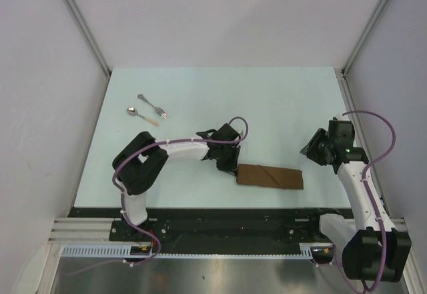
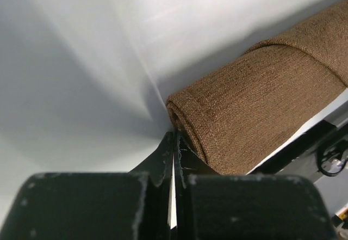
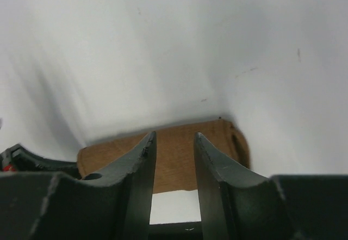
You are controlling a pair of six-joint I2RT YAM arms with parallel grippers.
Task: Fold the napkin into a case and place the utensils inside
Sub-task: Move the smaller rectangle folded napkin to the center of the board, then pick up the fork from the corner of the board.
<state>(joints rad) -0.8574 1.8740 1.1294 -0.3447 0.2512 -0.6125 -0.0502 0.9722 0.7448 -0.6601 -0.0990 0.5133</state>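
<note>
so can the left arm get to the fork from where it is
Probably yes: the fork lies on open table on that arm's side, nothing between it and the left gripper. Its jaws are shut and must open first, and the spoon lies close beside.

Left arm [image 1: 143, 167]: you see black joint housings and white link shells.
Right arm [image 1: 357, 194]: you see the same black-and-white build, with a small green light [image 1: 348, 151] near the far end.
Cables [image 1: 393, 137]: purple, clipped along each of your arms.
Fingers [image 2: 155, 164]: matte black, with inner edges scuffed pale.
Right base [image 1: 373, 254]: a chunky black block.
</note>
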